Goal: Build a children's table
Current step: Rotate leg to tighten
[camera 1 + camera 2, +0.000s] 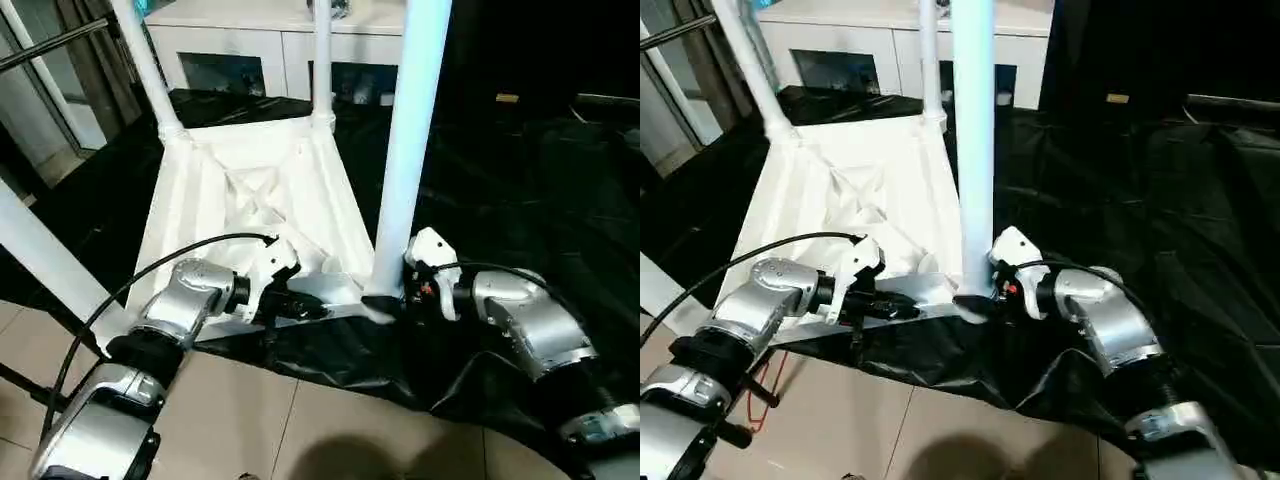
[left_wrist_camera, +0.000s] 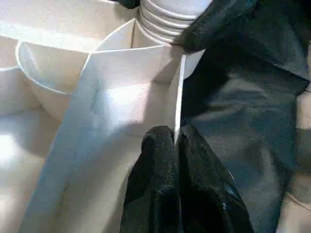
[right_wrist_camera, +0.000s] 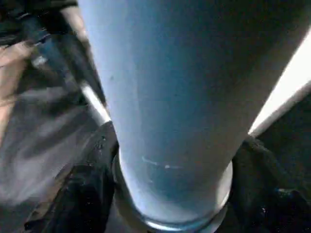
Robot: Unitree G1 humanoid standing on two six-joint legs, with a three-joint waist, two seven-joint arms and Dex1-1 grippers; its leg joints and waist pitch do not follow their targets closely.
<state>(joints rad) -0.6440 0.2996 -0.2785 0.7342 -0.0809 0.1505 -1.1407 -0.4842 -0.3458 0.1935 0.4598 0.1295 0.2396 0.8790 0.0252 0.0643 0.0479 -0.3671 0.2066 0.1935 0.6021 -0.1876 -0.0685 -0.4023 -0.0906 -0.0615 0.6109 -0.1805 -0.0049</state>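
One white tabletop [image 1: 250, 200] is laid underside up on a black sheet [image 1: 520, 190] over a work table, in front of a white cabinet [image 1: 280, 40], and four white legs [image 1: 405, 150] are seen standing up from its corners. The left gripper [image 2: 176, 141] is pinched shut on the thin near rim of the tabletop. The right gripper [image 3: 172, 194] is set around the base of the near right leg, one finger on each side; whether it is gripped cannot be told.

Silver, rounded forearm casings, black joints toward the elbows. White wrist housings; a black cable arcs over the left forearm [image 1: 190, 300]. Textured black rubbery fingers [image 2: 160, 184]; red spot at right wrist [image 1: 1012, 288].
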